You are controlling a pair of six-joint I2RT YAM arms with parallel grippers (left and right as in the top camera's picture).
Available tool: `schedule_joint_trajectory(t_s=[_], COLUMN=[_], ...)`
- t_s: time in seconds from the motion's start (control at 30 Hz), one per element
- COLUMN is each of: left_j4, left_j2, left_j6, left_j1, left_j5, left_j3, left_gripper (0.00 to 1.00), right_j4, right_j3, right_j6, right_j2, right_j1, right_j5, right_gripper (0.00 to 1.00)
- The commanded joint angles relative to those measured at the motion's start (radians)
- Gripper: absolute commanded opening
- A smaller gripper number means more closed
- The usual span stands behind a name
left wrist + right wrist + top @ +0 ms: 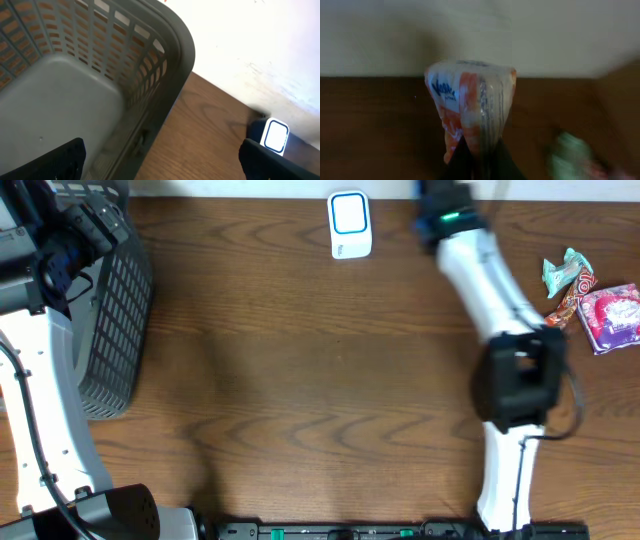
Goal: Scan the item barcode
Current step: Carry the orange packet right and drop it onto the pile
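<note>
Jaws on the right gripper (479, 159) are closed tight on one end of a tissue pack (470, 100). You will find the pack held near the far edge of the table (320, 380), to the right of the scanner (350, 225). Jaws on the left gripper (160, 162) stand fully apart and empty above the basket (175, 45). Snack packets (600, 305) lie at the table's right edge.

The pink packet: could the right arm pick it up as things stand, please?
Probably not: the right claw is shut on a tissue pack, though the pink packet lies uncovered.
</note>
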Motion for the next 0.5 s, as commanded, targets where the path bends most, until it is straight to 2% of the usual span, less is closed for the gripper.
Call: schedule_joint_trajectory(t_s=[0.0,0.07,0.17,0.3,0.4,0.47], left_j4=[-0.001,-0.001,-0.001,-0.001,-0.001,-0.001], left_j2=[-0.010,-0.010,-0.010,-0.010,-0.010,-0.010], left_j6=[-0.008,-0.008,-0.008,-0.008,-0.008,-0.008], left_j1=[0.002,0.002,0.002,0.002,0.002,0.002], left_j5=[0.001,0.001,0.001,0.001,0.001,0.001], left_j3=[0.007,0.007,0.007,0.007,0.007,0.007], left_gripper=[0.98,0.98,0.98,0.98,0.98,0.98], right_j4=[-0.119,-0.218,-0.284,-0.319,-0.333,-0.343], right_j3=[0.014,0.011,-0.003,-0.008,-0.008,-0.008], right_j6=[0.063,0.142,0.169,0.173,0.217,0.228], right_j2=[-0.032,-0.026,-0.025,-0.025,-0.025,-0.025], right_j1=[-0.129,-0.204,-0.304,-0.409,-0.460,-0.481], right_j5=[0.094,0.069,-0.054,-0.244,-0.271,-0.270], right_gripper=[0.02,0.01,0.02,0.17,0.20,0.31])
